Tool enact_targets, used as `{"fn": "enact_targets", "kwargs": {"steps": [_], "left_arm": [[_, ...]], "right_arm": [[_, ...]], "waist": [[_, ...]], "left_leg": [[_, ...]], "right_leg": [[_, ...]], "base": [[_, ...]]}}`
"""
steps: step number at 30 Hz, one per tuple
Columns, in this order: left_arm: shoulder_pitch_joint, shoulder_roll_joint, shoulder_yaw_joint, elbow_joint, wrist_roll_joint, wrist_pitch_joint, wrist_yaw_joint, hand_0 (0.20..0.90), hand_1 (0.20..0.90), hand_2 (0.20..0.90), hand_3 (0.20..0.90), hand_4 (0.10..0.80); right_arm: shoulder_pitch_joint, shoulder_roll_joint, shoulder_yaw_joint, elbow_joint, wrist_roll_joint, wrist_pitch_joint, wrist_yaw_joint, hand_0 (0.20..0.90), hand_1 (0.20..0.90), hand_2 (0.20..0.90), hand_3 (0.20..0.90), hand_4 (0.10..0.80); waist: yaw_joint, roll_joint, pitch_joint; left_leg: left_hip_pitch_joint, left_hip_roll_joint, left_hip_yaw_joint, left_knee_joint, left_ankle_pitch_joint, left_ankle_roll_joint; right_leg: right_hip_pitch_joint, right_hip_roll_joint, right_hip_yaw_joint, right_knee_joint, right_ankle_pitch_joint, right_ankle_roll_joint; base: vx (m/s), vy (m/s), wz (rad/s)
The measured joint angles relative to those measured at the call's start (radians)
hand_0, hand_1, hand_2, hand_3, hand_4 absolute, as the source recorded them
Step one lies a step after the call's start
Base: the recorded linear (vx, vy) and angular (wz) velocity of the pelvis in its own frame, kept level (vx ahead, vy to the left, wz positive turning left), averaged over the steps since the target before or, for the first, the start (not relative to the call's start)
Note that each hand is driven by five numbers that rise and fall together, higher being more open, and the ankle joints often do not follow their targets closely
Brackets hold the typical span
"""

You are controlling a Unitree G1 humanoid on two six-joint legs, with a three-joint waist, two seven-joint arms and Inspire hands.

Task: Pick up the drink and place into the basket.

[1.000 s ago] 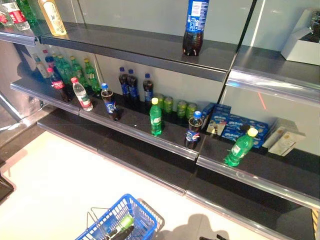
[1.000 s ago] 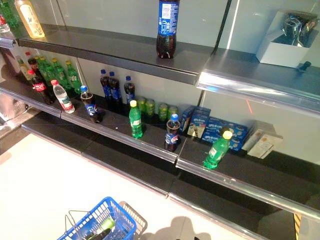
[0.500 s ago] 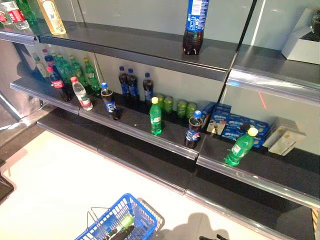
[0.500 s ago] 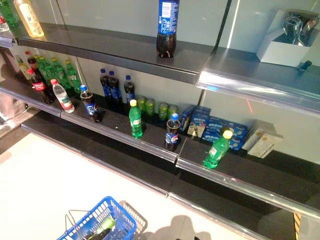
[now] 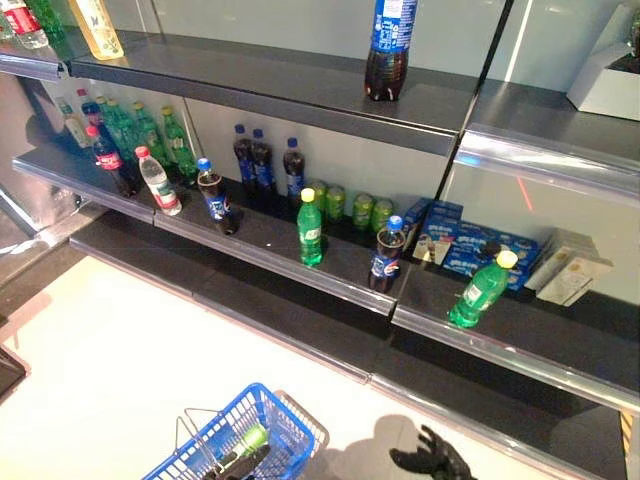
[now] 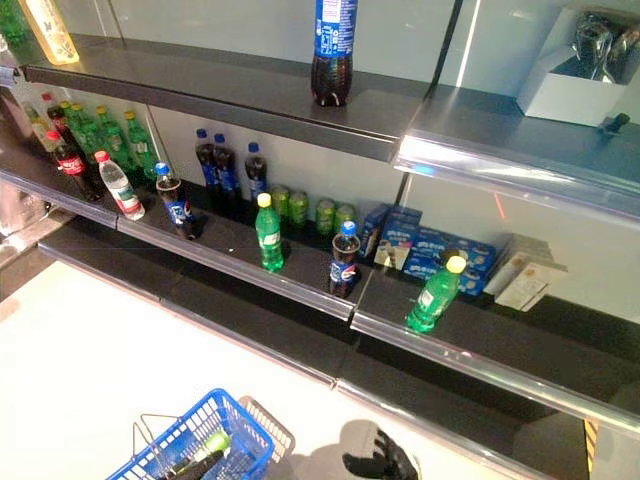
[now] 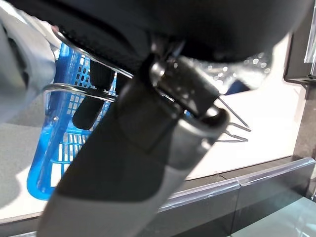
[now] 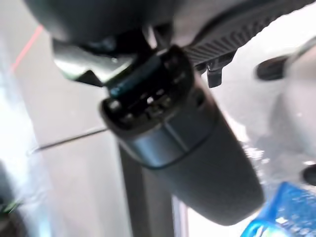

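The blue plastic wire-handled basket (image 5: pixel 245 440) sits on the pale floor at the lower left, with a green-capped bottle (image 5: pixel 240 445) already lying inside. The left hand (image 7: pixel 123 163) is curled round the basket's wire handle. The right hand (image 5: pixel 432 460) shows at the bottom edge — fingers spread, holding nothing. On the dark middle shelf (image 5: pixel 300 270) stand a green bottle with yellow cap (image 5: pixel 311 228) and a dark cola bottle with blue label (image 5: pixel 386 254) — label print cannot be made out.
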Motion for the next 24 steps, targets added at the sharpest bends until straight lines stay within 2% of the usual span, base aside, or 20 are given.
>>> {"fn": "enact_targets", "kwargs": {"steps": [5,9,17,24], "left_arm": [[0.022,0.004,0.000,-0.054,0.006,0.016,0.009,0.300,0.300,0.300,0.200,0.100],[0.037,0.011,0.001,-0.054,0.006,0.016,0.008,0.300,0.300,0.300,0.200,0.100],[0.065,0.012,0.019,-0.054,0.006,0.009,-0.005,0.300,0.300,0.300,0.200,0.100],[0.068,0.000,0.025,-0.054,0.006,-0.005,-0.022,0.300,0.300,0.300,0.200,0.100]], "right_arm": [[0.012,-0.061,0.025,-0.308,-0.099,-0.022,-0.087,0.900,0.900,0.900,0.900,0.800],[0.008,-0.103,0.007,-0.453,-0.101,-0.048,-0.118,0.900,0.900,0.900,0.900,0.800],[0.028,-0.108,-0.034,-0.668,-0.106,-0.055,-0.153,0.900,0.900,0.900,0.900,0.800],[0.031,-0.181,-0.080,-0.796,-0.229,-0.081,-0.270,0.900,0.900,0.900,0.900,0.800]], "waist": [[-0.002,-0.010,0.003],[-0.005,-0.018,0.000],[-0.034,-0.018,0.000],[-0.036,-0.011,0.000]], "left_leg": [[-0.003,0.000,0.000,0.000,0.000,0.000],[-0.006,0.000,0.001,0.000,0.000,0.000],[-0.005,0.000,0.008,0.000,-0.001,0.001],[-0.010,0.001,0.029,0.000,-0.002,0.002]], "right_leg": [[0.000,0.000,0.000,-0.001,0.007,0.002],[-0.002,0.000,0.000,-0.002,0.008,0.002],[-0.004,0.000,0.000,-0.004,0.011,0.003],[-0.018,-0.005,-0.003,-0.021,0.034,0.004]], "base": [[0.000,0.000,0.00],[0.000,0.000,0.00],[0.004,0.021,-0.02],[-0.006,0.018,-0.12]]}}
